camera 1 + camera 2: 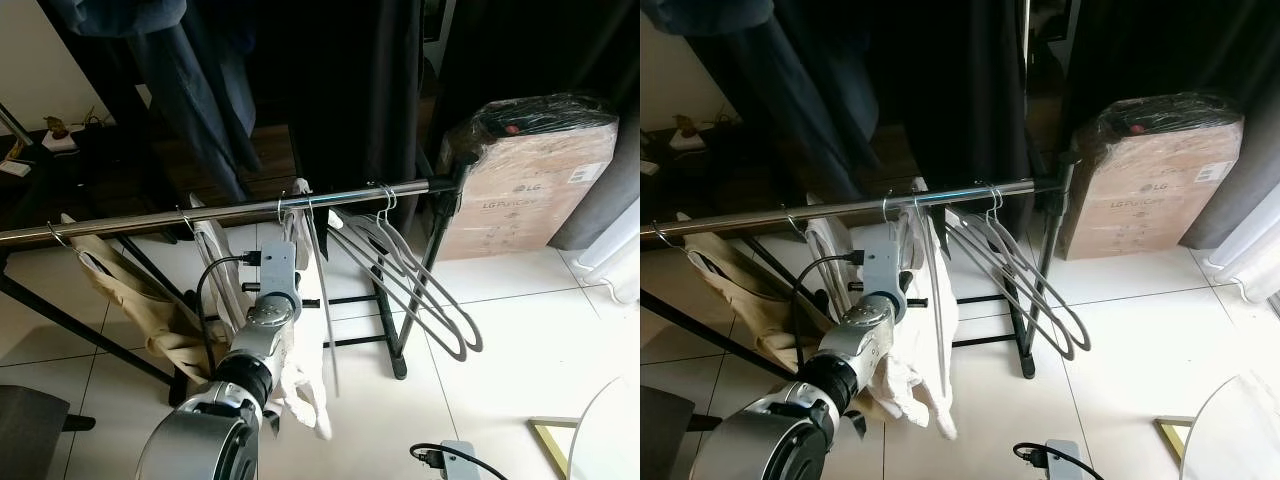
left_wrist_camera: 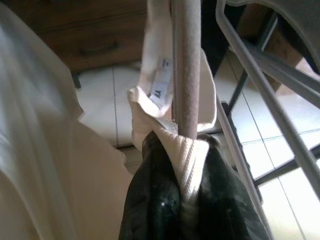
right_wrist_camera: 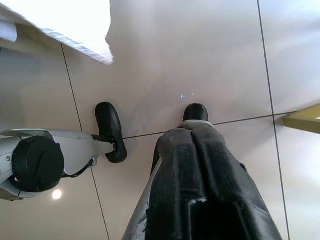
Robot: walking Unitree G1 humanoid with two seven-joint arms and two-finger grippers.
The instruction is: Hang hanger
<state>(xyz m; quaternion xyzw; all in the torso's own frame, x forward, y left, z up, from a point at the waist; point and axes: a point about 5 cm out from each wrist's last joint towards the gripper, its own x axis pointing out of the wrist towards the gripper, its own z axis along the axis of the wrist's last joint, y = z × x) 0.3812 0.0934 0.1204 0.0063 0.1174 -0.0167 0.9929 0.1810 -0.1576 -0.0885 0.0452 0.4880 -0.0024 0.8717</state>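
A metal clothes rail [image 1: 150,220] runs across in front of me. My left gripper [image 2: 181,145] is raised to it and is shut on the collar of a white garment [image 1: 300,385] and on the grey hanger [image 1: 322,300] inside that garment. The hanger's hook [image 1: 283,209] sits at the rail, and whether it rests on the bar is unclear. The garment hangs down beside my left forearm [image 1: 262,330]. My right gripper [image 3: 195,112] hangs low over the floor tiles, shut with nothing in it.
Two bare grey hangers [image 1: 420,290] hang on the rail to the right, near its black end post [image 1: 420,290]. A beige garment [image 1: 120,290] hangs to the left. Dark clothes [image 1: 200,90] hang behind. A wrapped cardboard box [image 1: 530,190] stands at the back right.
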